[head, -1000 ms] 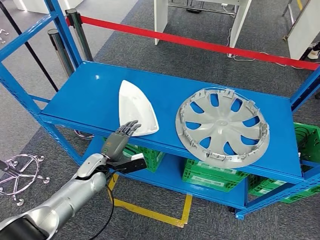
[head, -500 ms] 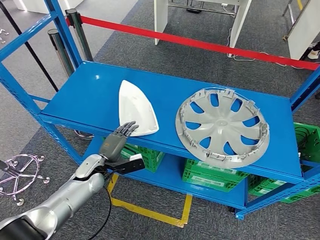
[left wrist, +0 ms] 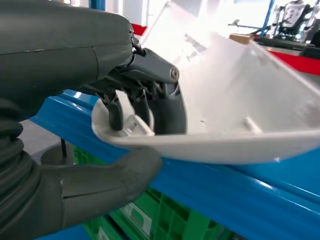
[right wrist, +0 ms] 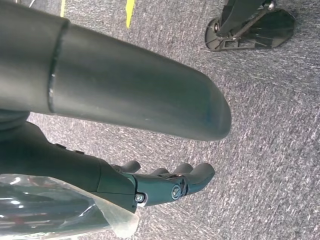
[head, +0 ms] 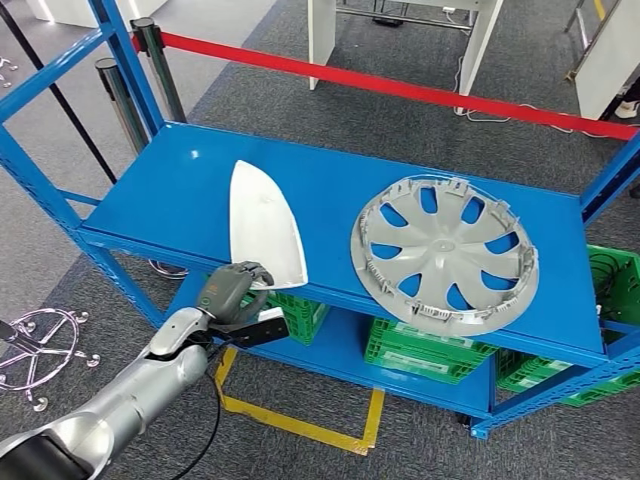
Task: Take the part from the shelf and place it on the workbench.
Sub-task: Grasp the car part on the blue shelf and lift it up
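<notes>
A white triangular shell part (head: 263, 225) rests on the blue shelf's (head: 173, 190) top board, tilted up at its near end. My left hand (head: 229, 290) grips that near corner at the shelf's front edge. In the left wrist view the dark fingers (left wrist: 162, 102) curl over the part's (left wrist: 241, 95) rim and the thumb (left wrist: 113, 177) presses from underneath. My right hand (right wrist: 170, 185) hangs over the grey carpet, its fingers slightly bent and holding nothing.
A grey wheel cover (head: 445, 252) lies on the same board to the right. Green crates (head: 423, 350) fill the lower shelf. A red barrier belt (head: 392, 88) on posts runs behind the shelf. Yellow tape (head: 317, 425) marks the floor in front.
My left hand's fingers, which lay flat on the part's near corner, have curled around it. The part has tipped up and turned slightly to the left.
</notes>
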Controlling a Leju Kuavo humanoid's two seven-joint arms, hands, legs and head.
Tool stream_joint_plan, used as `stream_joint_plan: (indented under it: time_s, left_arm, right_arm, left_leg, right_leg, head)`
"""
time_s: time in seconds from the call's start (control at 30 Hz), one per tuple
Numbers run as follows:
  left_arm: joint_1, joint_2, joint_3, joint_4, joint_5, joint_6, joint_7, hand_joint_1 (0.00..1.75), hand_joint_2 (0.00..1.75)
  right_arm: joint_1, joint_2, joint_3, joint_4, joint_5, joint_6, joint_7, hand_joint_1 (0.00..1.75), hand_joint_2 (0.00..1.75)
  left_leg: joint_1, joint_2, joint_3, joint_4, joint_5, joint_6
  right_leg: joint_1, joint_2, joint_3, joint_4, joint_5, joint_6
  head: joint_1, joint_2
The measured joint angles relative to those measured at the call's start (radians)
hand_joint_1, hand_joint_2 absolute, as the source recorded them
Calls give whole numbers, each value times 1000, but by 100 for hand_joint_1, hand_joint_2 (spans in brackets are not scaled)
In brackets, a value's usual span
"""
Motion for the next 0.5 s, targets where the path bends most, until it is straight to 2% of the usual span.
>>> stream_joint_plan:
  time_s: [0.5]
  left_arm:
    - [-13,0,6,1,1,2,3,175,175]
  right_arm:
    - [1,0,-7,0,-2,1,0,0,0]
  left_leg:
    - [0,0,1,0,0,0]
  right_leg:
    - [0,0,1,0,0,0]
  head:
    - [0,0]
